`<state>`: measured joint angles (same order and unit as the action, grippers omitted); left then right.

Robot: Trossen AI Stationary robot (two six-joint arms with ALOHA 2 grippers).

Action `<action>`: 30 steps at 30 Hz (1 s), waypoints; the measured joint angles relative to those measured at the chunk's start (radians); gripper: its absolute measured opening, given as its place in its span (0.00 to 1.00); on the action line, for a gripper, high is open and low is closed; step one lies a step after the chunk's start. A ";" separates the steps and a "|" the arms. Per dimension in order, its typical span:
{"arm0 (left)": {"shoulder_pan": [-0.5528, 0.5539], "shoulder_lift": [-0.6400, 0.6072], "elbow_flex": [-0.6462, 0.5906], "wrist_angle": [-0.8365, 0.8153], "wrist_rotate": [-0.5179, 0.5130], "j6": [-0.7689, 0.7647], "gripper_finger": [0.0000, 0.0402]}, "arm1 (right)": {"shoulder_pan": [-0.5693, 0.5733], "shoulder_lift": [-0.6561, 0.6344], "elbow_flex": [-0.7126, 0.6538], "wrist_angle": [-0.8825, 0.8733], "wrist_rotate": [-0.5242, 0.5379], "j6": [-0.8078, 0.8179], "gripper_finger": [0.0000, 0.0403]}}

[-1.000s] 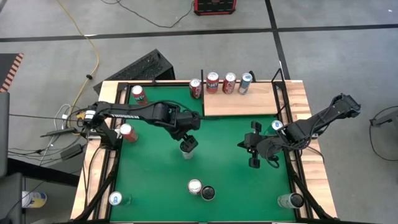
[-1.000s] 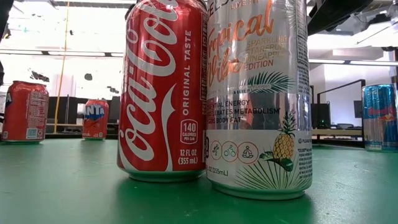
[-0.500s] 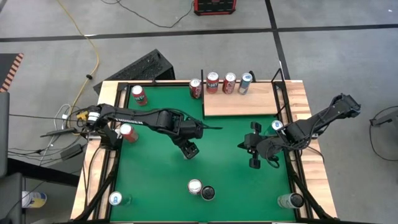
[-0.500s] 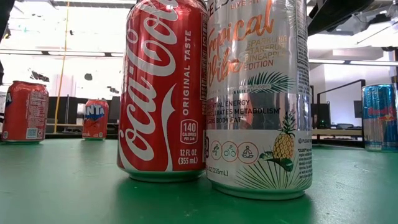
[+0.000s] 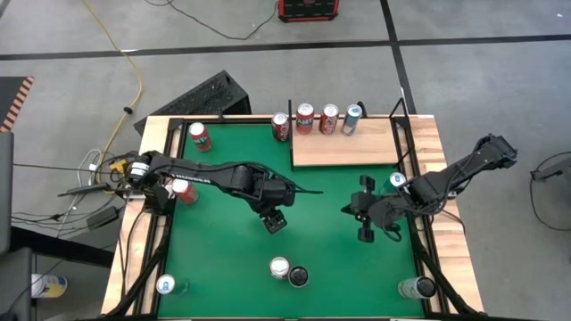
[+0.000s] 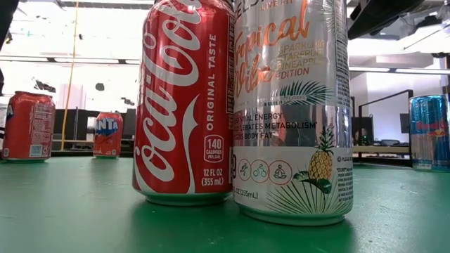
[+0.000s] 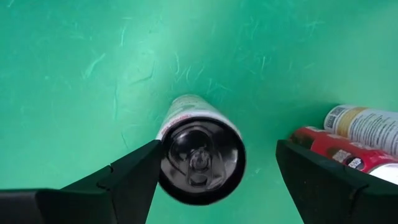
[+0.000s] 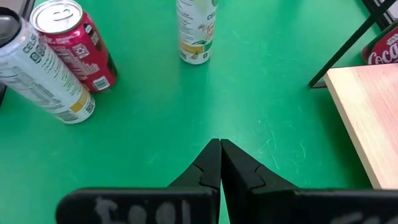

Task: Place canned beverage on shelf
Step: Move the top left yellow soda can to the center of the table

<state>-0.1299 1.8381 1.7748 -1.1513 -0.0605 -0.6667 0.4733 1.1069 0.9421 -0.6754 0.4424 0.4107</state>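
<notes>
The left arm is stretched from the table's left edge toward mid-table, its left gripper (image 5: 274, 219) pointed downward with fingers (image 7: 127, 177) spread wide. The right arm is folded at the right side, its right gripper (image 8: 220, 163) closed, fingertips pressed together.

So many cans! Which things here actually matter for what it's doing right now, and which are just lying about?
In use: left end effector, open above a can; shelf, the destination.
Lying about, for now: Coca-Cola can, pineapple can, yellow cable on the floor. The right end effector waits shut.
</notes>
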 joint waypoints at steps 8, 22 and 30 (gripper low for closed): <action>0.001 0.000 0.000 -0.001 0.002 0.040 0.75 | 0.006 0.000 0.000 0.000 0.001 0.000 0.08; 0.008 0.000 0.000 -0.002 -0.002 0.100 0.75 | 0.006 0.000 0.000 -0.001 0.001 -0.001 0.08; 0.008 0.000 0.000 -0.037 -0.056 0.126 0.75 | 0.006 0.000 0.000 -0.001 0.001 -0.003 0.08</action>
<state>-0.1215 1.8378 1.7748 -1.1884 -0.1160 -0.5411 0.4797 1.1069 0.9421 -0.6761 0.4438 0.4072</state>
